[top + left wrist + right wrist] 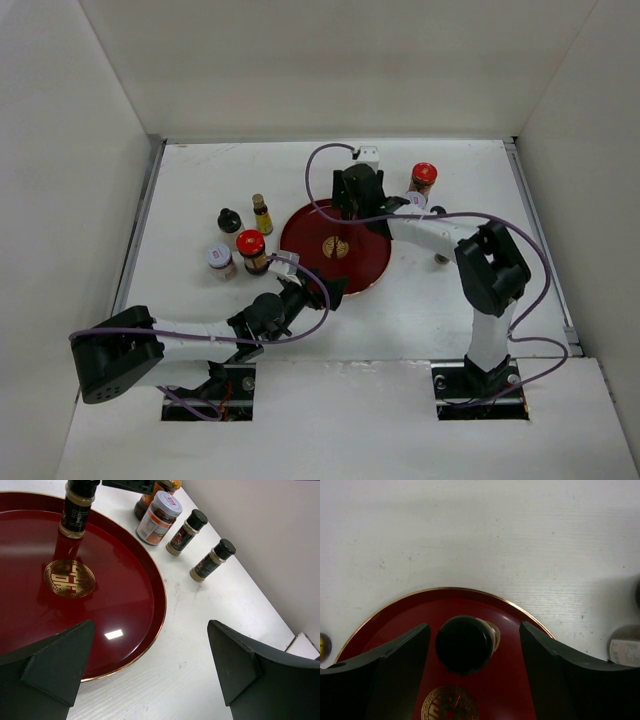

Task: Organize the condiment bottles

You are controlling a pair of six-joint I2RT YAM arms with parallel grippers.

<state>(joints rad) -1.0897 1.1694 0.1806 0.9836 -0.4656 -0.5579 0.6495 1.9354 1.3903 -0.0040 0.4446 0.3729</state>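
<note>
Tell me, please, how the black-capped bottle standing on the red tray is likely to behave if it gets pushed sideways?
The black-capped bottle is tall and narrow, so it probably tips easily. The red tray looks glossy, so the bottle may slide before tipping. Once down, its round body would likely roll.

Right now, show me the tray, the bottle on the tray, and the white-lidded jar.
Tray (125, 580), left wrist view, bare red floor.
Bottle (465, 644), right wrist view, black cap.
Jar (156, 522), left wrist view, label.
</note>
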